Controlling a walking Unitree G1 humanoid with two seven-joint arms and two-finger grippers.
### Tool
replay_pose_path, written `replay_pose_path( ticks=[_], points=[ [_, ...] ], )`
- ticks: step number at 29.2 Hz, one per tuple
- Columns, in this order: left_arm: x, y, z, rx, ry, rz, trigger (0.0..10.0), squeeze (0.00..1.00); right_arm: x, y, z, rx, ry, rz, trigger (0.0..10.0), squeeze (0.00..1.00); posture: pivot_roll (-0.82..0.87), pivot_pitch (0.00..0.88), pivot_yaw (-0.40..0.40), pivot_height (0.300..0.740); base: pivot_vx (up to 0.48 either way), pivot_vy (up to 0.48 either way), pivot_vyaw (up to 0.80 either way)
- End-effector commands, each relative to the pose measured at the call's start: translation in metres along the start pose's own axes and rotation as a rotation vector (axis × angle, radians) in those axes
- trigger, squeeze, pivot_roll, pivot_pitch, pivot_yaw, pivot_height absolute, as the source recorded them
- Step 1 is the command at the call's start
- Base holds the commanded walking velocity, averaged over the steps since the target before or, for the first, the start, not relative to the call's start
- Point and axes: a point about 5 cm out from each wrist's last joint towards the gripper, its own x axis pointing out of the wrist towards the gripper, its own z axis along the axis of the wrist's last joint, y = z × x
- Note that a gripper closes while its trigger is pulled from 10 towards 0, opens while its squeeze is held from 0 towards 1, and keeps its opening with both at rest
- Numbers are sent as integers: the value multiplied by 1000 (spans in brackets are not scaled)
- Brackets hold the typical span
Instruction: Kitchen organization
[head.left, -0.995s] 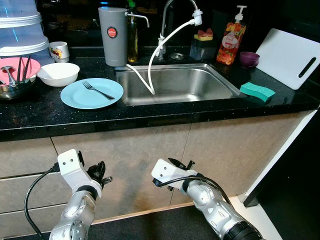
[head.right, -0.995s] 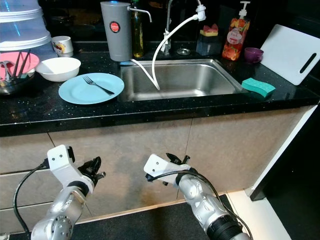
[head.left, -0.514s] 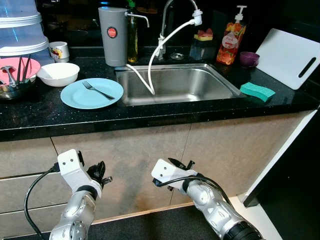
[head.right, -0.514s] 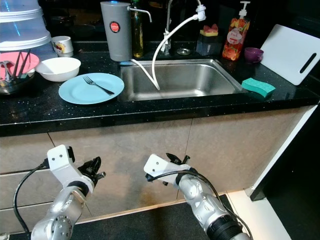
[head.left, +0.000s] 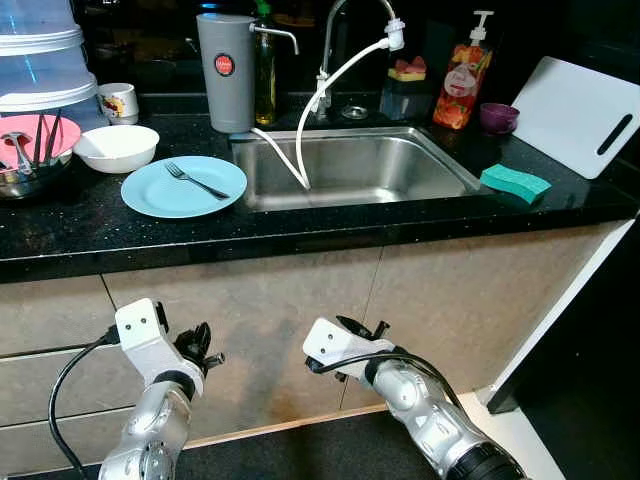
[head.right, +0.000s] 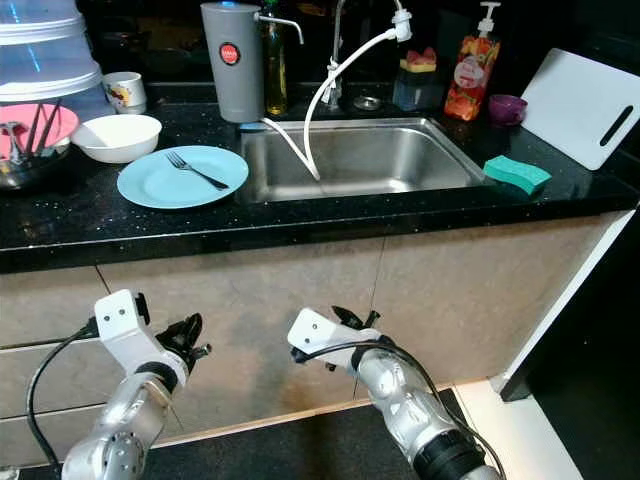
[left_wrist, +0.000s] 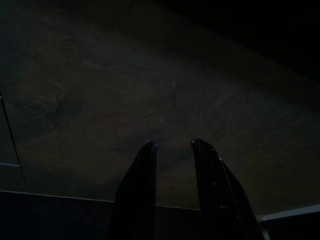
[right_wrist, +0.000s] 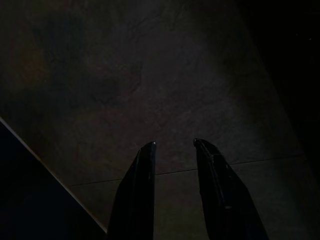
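A cluttered kitchen surface (head.left: 90, 225) was pictured before any tidying had begun, with the steel sink (head.left: 350, 165) at its centre. Farthest to the sink's left a pink dish (head.left: 25, 135) holding utensils was seen, then a white bowl (head.left: 116, 147) with a mug (head.left: 118, 101) behind it. Just left of the sink lay a blue plate (head.left: 183, 186) with a fork (head.left: 196, 180) resting across it. At the sink's back left corner a grey dispenser (head.left: 225, 70) stood, and a white hose (head.left: 320, 95) hung from the tap into the basin. Behind the sink to the right a soap bottle (head.left: 463, 85) and a purple cup (head.left: 497, 117) were set, with a green sponge (head.left: 514, 182) near the sink's right rim and a white cutting board (head.left: 580, 115) propped beyond it.

The step was judged to be an approach: an arm would best be raised clear of the surface's front edge, and the fork probably lifted off first so that it could not slide from the plate.

Well below the sink, before the cabinet doors, the left hand (left_wrist: 172, 150) and the right hand (right_wrist: 174, 149) were held low, each with its fingers slightly parted, nothing gripped and nothing touched.
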Motion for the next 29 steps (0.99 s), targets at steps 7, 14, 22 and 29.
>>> replay_pose_path(
  ticks=[7, 14, 22, 29],
  points=[
    [-1, -1, -2, 2, 13, -5, 10000, 0, -1, 1, -2, 8, 11, 1, 10000, 0, -131, 21, -19, 740, 0, 0, 0],
    [-1, -1, -3, 3, 15, -6, 10000, 0, -1, 1, -3, 9, 11, 1, 10000, 0, -131, 18, -23, 740, 0, 0, 0],
    [-1, -1, -4, -1, 17, -6, 10000, 0, -2, 2, -4, 8, 11, 1, 10000, 0, -132, 14, -24, 740, 0, 0, 0],
    [-1, 0, -4, -5, 16, -4, 10000, 0, -2, 1, -4, 8, 11, 1, 10000, 0, -130, 16, -25, 740, 0, 0, 0]
  ],
)
